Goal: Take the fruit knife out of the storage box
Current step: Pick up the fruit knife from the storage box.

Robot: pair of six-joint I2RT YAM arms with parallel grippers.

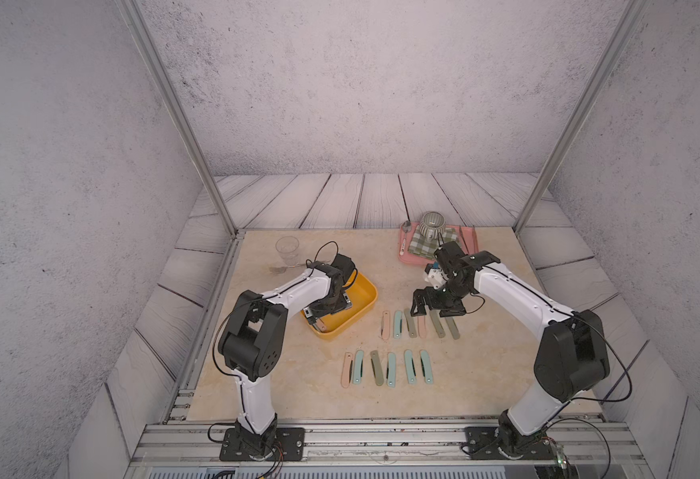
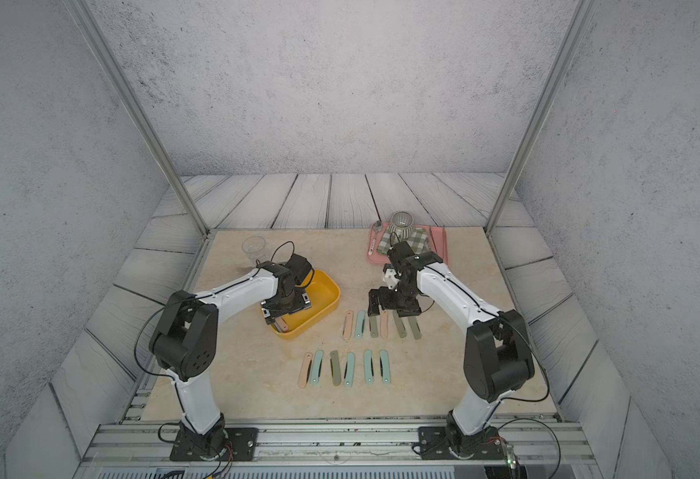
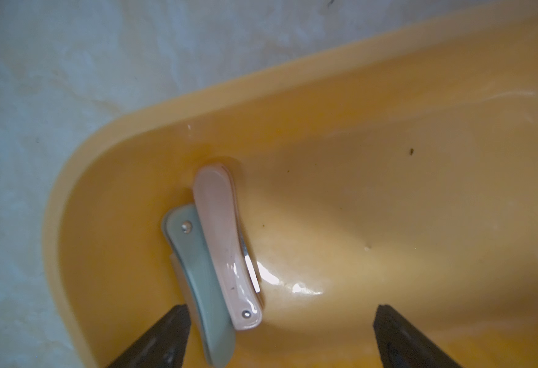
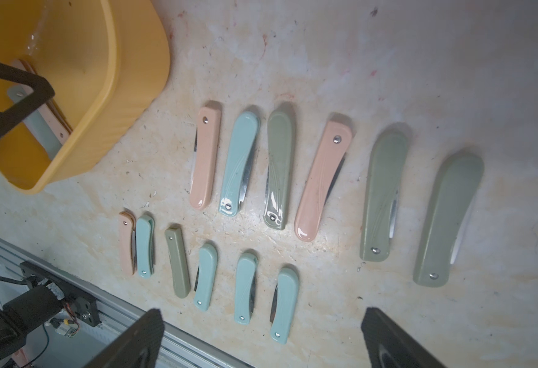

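The storage box [image 1: 362, 296] [image 2: 325, 296] is a yellow-orange tub left of the table's middle. Two folded fruit knives lie side by side inside it, a pink one [image 3: 221, 242] and a teal one [image 3: 202, 280], near a rounded corner of the box's wall [image 3: 261, 86]. My left gripper [image 3: 280, 310] [image 1: 319, 319] points down into the box, open and holding nothing. The knives lie close beside one of its fingers [image 3: 168, 331]. My right gripper [image 4: 261, 313] [image 1: 435, 313] hangs open and empty above knives laid out on the table.
Several folded knives lie on the table in a far row [image 1: 420, 325] and a near row [image 1: 387, 369]. A pink tray [image 1: 404, 257] at the back holds a ribbed cup [image 1: 432, 224], a checked cloth and a spoon. A clear glass [image 1: 287, 249] and a fork [image 1: 281, 268] stand behind the box.
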